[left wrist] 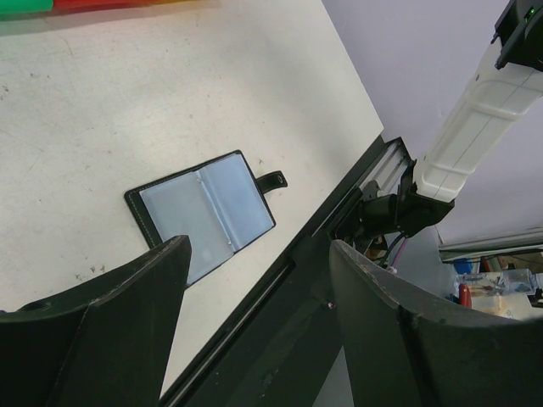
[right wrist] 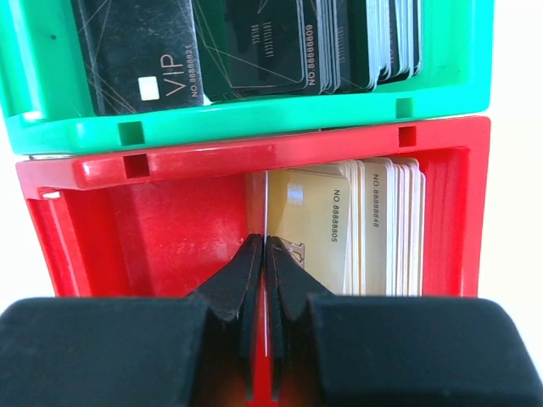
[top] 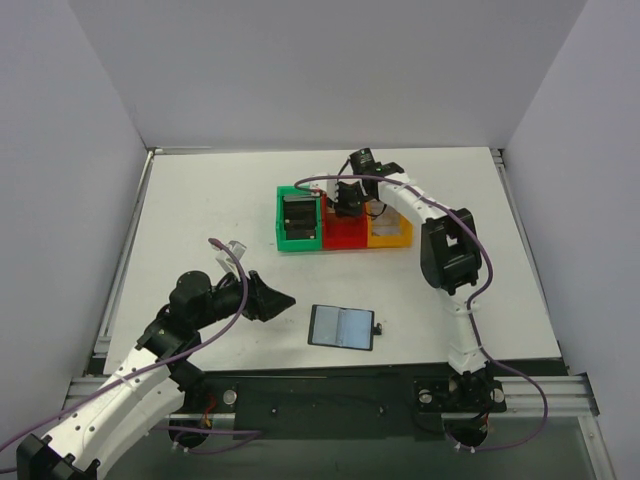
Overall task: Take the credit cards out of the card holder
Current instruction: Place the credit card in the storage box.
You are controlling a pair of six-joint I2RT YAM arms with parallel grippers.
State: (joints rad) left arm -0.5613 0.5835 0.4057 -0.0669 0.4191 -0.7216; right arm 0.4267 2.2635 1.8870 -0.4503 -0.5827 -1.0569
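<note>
The right pincer (right wrist: 265, 246) is pressed together on a thin tan card (right wrist: 256, 203), held edge-on over the red bin (right wrist: 170, 229) beside a tan stack (right wrist: 373, 225). The green bin (right wrist: 254, 119), just left of it, holds black cards. The left pincer (left wrist: 259, 248) hangs spread and empty above the table (top: 200, 220). Just to its right the wallet (left wrist: 206, 212) lies open, pockets up, close to the near edge.
</note>
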